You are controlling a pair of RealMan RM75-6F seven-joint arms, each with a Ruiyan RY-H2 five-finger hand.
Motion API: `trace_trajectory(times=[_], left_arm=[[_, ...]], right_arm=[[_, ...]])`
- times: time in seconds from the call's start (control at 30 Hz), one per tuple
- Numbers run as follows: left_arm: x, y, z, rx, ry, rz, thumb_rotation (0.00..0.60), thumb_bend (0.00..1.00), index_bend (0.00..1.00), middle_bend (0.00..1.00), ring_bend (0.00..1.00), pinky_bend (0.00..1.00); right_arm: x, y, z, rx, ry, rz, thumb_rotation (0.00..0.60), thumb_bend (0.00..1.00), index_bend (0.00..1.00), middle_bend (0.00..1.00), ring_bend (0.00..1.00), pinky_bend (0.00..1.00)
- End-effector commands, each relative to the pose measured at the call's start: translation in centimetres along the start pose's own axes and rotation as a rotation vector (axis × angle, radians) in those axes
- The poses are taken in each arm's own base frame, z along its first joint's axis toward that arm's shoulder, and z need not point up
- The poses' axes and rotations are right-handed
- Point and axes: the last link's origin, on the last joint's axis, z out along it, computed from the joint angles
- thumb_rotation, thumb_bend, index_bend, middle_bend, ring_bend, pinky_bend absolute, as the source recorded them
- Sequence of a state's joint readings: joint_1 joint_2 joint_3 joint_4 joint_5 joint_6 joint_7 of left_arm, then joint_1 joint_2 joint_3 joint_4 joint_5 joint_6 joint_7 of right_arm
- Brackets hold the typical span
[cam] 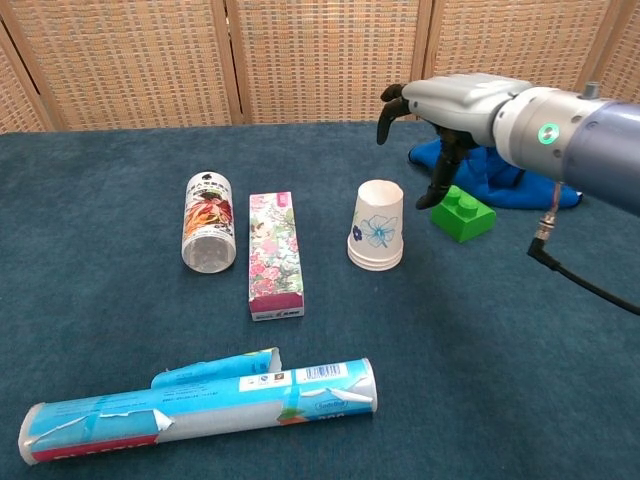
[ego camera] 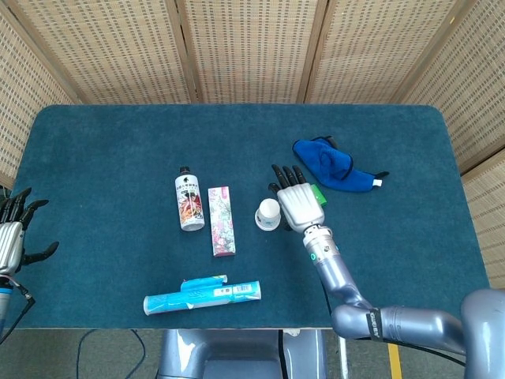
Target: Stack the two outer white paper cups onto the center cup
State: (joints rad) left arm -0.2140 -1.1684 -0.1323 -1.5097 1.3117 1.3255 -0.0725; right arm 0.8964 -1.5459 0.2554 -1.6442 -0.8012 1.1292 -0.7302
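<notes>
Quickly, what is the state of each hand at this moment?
Left hand: open, holding nothing, at the table's left edge.
Right hand: open, holding nothing, above and beside the paper cup stack.
</notes>
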Motion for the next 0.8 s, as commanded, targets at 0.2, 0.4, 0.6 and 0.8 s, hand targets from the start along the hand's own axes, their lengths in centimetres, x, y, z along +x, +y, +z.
trace_trajectory(times=[0.2, 0.4, 0.6, 0.8], left_arm=[[-0.3, 0.5, -0.3, -0.017, 0.02, 0.003, 0.6, 0.25, 0.02, 0.0, 0.0, 0.0], [-0.6, 0.9, -1.0, -0.026, 0.03, 0.021, 0.6, 0.23, 0.0, 0.0, 0.0, 0.0], [-1.0, 1.2, -1.9, -0.023, 0.045, 0.046, 0.6, 0.23, 0.0, 0.0, 0.0, 0.0], [-1.2, 1.1, -2.7, -0.022, 0.047, 0.057, 0.6, 0.23, 0.0, 0.0, 0.0, 0.0]], right_arm=[[-1.5, 6.4, -6.8, -0.067, -0.011, -0.035, 0.6, 0.07, 0.1, 0.0, 0.0, 0.0], [-2.7, 11.7, -12.6, -0.137, 0.022, -0.034, 0.6, 0.07, 0.01, 0.0, 0.0, 0.0], [-3.3, 15.7, -16.9, -0.204, 0.086, 0.013, 0.6, 0.07, 0.0, 0.0, 0.0, 0.0], [-3.5, 18.5, -19.6, -0.259, 0.126, 0.048, 0.6, 0.07, 0.0, 0.0, 0.0, 0.0]])
